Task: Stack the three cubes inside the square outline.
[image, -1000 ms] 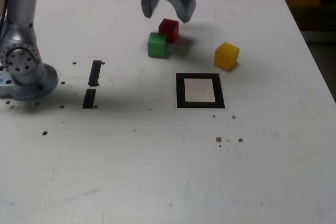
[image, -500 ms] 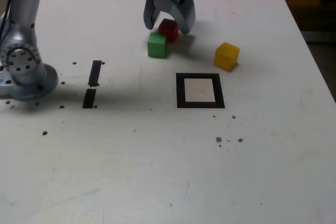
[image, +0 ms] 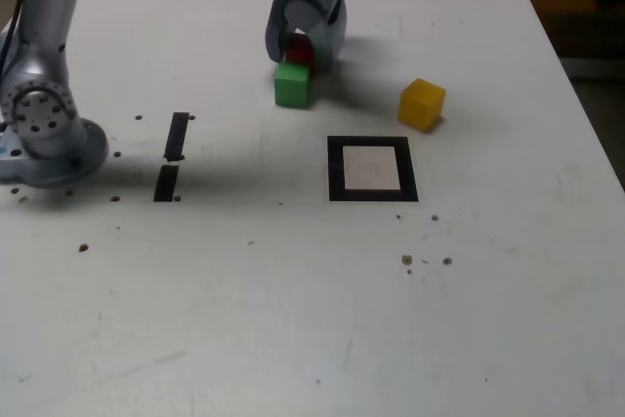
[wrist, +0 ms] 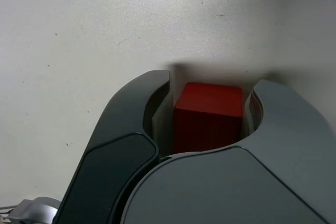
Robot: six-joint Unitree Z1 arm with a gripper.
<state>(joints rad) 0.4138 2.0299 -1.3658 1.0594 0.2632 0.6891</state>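
A pale, scuffed worktop (image: 293, 319) fills nearly the whole exterior view, dotted with small dark specks. At the left edge of the frame stands the arm's silver base (image: 39, 119). To its right, in the left-centre of the frame, lie two short black strips (image: 173, 155), one above the other. The square outline (image: 371, 169) sits just right of centre, its pale middle bare. In the upper centre the end effector (image: 305, 58) reaches down onto the worktop with its dark jaws set around the red cube (image: 297, 50). In the wrist view the red cube (wrist: 209, 116) sits between the two jaws, one side against a jaw and a thin gap showing on the other, so whether it is firmly clamped cannot be told. The green cube (image: 293, 84) rests directly below it in the frame, touching or very nearly so. The yellow cube (image: 422, 104) lies apart, to the right and just above the outline's upper right corner.
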